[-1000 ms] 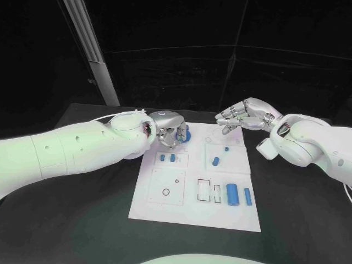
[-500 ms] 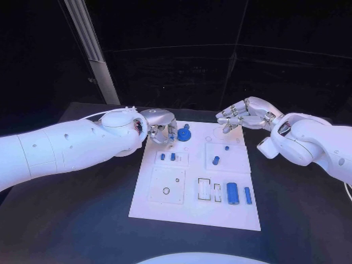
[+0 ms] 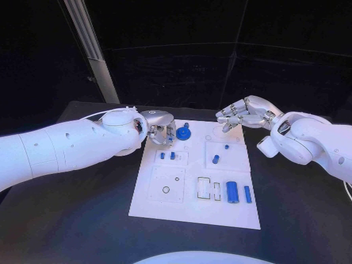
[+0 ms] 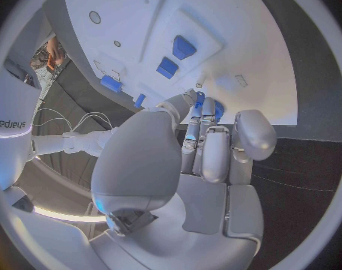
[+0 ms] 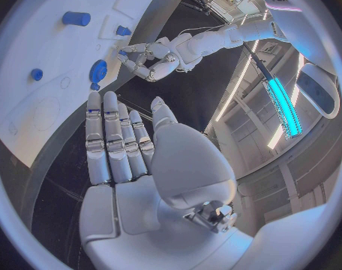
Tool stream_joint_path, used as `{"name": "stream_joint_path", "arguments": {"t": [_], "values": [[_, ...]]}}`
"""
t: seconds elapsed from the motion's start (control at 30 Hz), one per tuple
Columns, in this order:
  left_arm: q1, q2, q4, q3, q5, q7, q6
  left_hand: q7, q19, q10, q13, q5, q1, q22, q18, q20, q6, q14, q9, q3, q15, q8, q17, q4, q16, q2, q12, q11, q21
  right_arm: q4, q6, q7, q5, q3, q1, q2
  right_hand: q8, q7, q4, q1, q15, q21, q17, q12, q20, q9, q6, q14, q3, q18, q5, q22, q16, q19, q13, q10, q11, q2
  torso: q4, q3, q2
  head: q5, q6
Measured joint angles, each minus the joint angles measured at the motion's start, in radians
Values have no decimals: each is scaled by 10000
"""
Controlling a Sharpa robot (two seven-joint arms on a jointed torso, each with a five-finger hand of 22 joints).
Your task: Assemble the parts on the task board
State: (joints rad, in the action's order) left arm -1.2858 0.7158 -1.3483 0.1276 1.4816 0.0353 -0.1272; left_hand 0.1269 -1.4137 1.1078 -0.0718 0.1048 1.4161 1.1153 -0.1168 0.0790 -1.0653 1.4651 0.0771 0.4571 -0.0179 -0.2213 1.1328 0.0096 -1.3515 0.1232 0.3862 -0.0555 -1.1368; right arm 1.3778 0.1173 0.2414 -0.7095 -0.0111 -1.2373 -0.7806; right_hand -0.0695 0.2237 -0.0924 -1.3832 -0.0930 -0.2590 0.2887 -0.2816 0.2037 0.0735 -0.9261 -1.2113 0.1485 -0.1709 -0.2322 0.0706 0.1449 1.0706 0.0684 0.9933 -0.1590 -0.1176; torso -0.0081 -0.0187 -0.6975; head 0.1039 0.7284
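The round blue part [image 3: 184, 133] stands at the task board's [image 3: 193, 214] far edge, just beside the left hand [image 3: 159, 130], whose fingers [image 4: 203, 139] pinch a small blue part; the right hand [image 3: 242, 116] hovers farther off, fingers straight and together, holding nothing.

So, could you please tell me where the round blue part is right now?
In the head view, the round blue part sits at the task board's far edge, just beside the left hand's fingertips.
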Motion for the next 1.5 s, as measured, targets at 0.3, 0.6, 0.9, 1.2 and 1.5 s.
{"name": "stream_joint_path", "arguments": {"t": [0.3, 0.6, 0.9, 1.2, 1.5], "values": [[29, -105, 67, 4, -38, 0, 145, -1, 0, 0, 0, 0, -22, 37, 0, 0, 1, 0, -1, 0, 0, 38, -24, 0, 0, 22, -41, 0, -21, -5, -2, 0, 0, 0, 0, 13, 0, 0, 0, 0, 0, 0, 0, 0, 0, 0, 0, 0, 0, 1, 0, 0, 0, 0, 1, 0, 0, 0, -1, 0, 0, -40, 19], [41, -115, 90, 7, -51, 14, 266, -1, 1, 0, 1, 0, -22, 52, -1, 1, 1, 0, -1, 0, 1, 38, -24, 0, 0, 22, -42, 0, -45, -7, -4, 0, 0, 0, 0, 13, 0, 0, 0, 0, 0, 0, 0, 0, 0, 0, 0, 0, 0, 0, 0, 0, 0, 0, 1, 0, 0, 0, 12, -2, 1, -52, 44], [51, -156, 139, 11, -59, 45, 394, -1, 1, 35, 3, 0, -22, 52, 0, 1, 2, 0, -1, -1, 1, 38, -38, 1, 0, 22, -42, -36, -44, -11, -7, 1, 0, 0, 0, 19, 0, 0, -30, 41, 0, 0, -28, -42, -1, 0, 0, 0, -30, 1, 0, 0, 0, 0, -10, 0, 0, -41, 12, -3, 2, -42, 58], [61, -217, 225, 11, -64, 69, 466, -1, 2, 35, 4, 0, -70, 51, 0, 2, 2, 0, -2, -30, 1, 38, -69, -29, 1, 70, -78, -35, -44, -11, -10, 3, 1, 0, 0, 19, 0, 0, -29, 41, 0, 0, -27, -42, 0, 0, 0, 0, -30, 0, 0, 0, 0, 0, -9, 0, 0, -41, 12, -3, 2, -47, 76], [69, -274, 283, 24, -64, 82, 560, -1, 2, 35, -2, 0, -70, 51, 0, 3, 2, 0, -10, -30, 1, 77, -97, -29, 0, 70, -127, -36, -44, -11, -12, 4, 0, 0, 0, 19, 0, 0, -29, 41, 0, 0, -27, -42, 0, 0, 0, 0, -29, 0, 0, 0, 0, 0, -8, 0, 0, -41, 11, 0, 2, -60, 106]]}}
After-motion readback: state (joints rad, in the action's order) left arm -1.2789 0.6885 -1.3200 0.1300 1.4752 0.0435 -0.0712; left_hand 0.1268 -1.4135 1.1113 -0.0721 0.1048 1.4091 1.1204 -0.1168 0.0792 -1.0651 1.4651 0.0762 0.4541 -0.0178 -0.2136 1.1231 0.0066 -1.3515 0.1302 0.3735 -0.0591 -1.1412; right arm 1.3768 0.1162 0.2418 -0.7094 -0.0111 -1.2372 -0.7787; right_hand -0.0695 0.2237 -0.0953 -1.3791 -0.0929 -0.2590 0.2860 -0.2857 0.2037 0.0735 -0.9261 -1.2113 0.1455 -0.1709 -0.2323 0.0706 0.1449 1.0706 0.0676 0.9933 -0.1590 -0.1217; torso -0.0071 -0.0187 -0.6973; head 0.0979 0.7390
